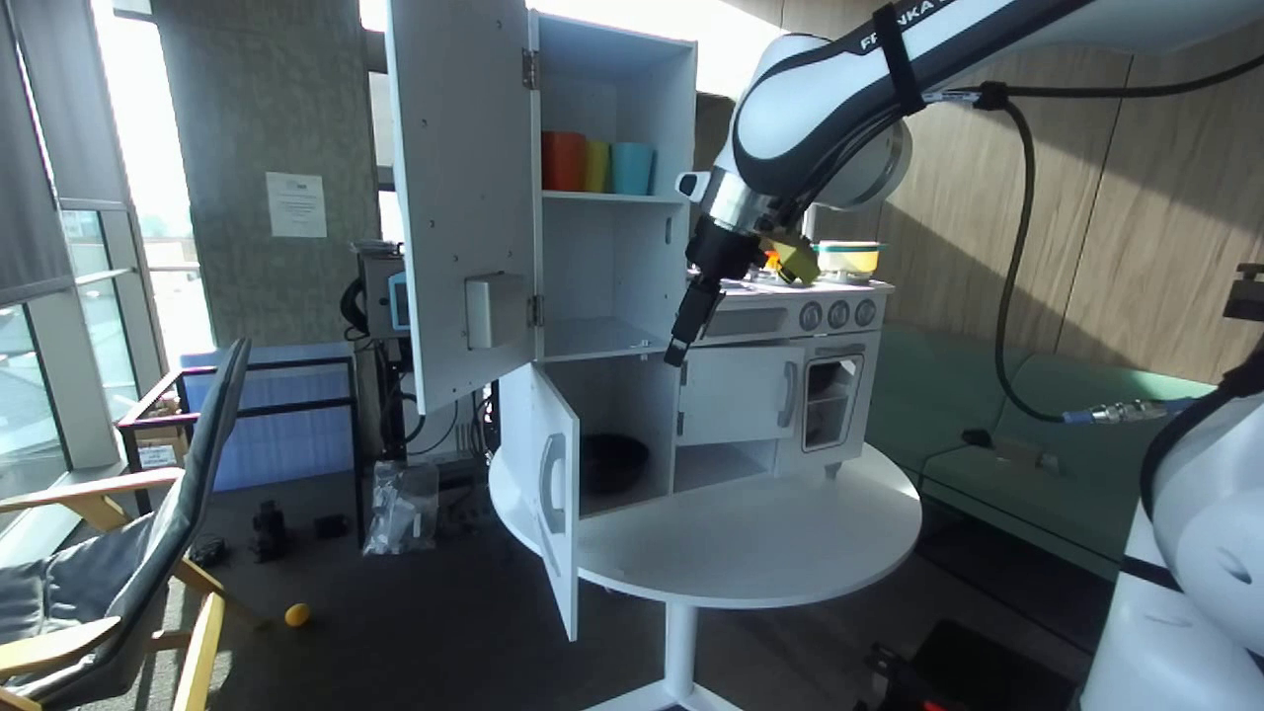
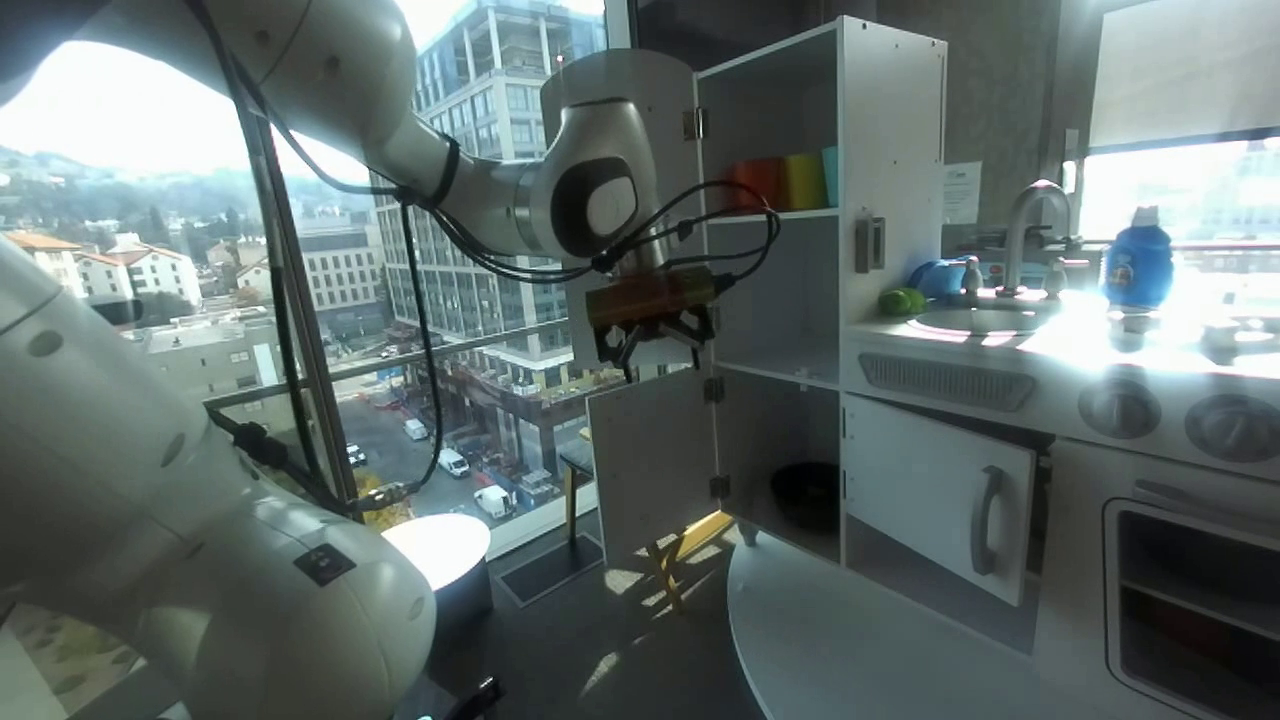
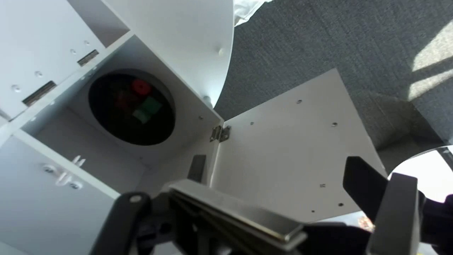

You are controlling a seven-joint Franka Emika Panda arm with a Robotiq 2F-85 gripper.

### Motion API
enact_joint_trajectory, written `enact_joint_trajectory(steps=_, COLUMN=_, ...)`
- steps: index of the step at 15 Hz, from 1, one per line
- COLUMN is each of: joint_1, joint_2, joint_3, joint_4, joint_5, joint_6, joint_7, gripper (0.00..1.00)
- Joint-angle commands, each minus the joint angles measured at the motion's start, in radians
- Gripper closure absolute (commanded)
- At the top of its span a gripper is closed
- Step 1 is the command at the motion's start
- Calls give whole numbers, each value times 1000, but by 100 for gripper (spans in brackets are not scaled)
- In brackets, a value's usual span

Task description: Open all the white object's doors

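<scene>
The white object is a toy kitchen (image 2: pixel 893 120) with a tall cabinet. Its tall upper door (image 1: pixel 464 178) stands wide open. Its lower cabinet door (image 1: pixel 556 484) also stands open and shows in the wrist view (image 3: pixel 283 141). The middle door (image 1: pixel 739 395) under the sink is partly open, its free edge swung outward in an exterior view (image 2: pixel 940 490). The windowed oven door (image 1: pixel 831 400) looks shut. My gripper (image 2: pixel 662 368) is open and empty, in front of the cabinet, above the lower door. In the wrist view its fingers (image 3: pixel 281 177) are spread apart, with the lower door beyond them.
The kitchen stands on a round white table (image 1: pixel 750 553). A black bowl (image 3: pixel 131 113) sits in the lower compartment. Coloured cups (image 1: pixel 595 166) stand on the upper shelf. A faucet (image 2: pixel 1022 235) and blue bottle (image 2: pixel 1138 260) rise from the counter. A chair (image 1: pixel 188 504) stands nearby.
</scene>
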State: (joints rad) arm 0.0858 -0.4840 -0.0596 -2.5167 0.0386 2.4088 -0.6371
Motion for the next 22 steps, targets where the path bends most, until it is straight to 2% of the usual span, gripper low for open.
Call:
enact_joint_trajectory(steps=1, joint_1=-50, joint_2=29, joint_3=-39, joint_4=37, joint_5=-49, joint_6=129, joint_7=86, gripper=0)
enact_joint_trajectory(steps=7, joint_1=-191, joint_2=108, joint_3=-97, joint_4=74, joint_5=-162, joint_6=265, joint_7=246, gripper=0)
enact_joint_trajectory(steps=10, joint_1=-298, joint_2=186, joint_3=-79, joint_4=117, joint_5=-259, joint_6=265, joint_7=403, gripper=0)
enact_joint_trajectory(steps=14, joint_1=-395, joint_2=267, joint_3=-52, joint_4=190, joint_5=-400, joint_6=233, joint_7=661, gripper=0)
enact_joint_trajectory(steps=17, joint_1=-408, joint_2=326, joint_3=-62, joint_4=246, joint_5=-476, joint_6=266, joint_7=769, gripper=0)
enact_joint_trajectory(steps=19, joint_1=-392, joint_2=360, joint_3=-75, joint_4=267, joint_5=-504, joint_6=307, joint_7=739, gripper=0)
enact_joint_trajectory(steps=22, joint_1=-379, joint_2=416, joint_3=-93, joint_4=298, joint_5=-476, joint_6=338, joint_7=732, gripper=0)
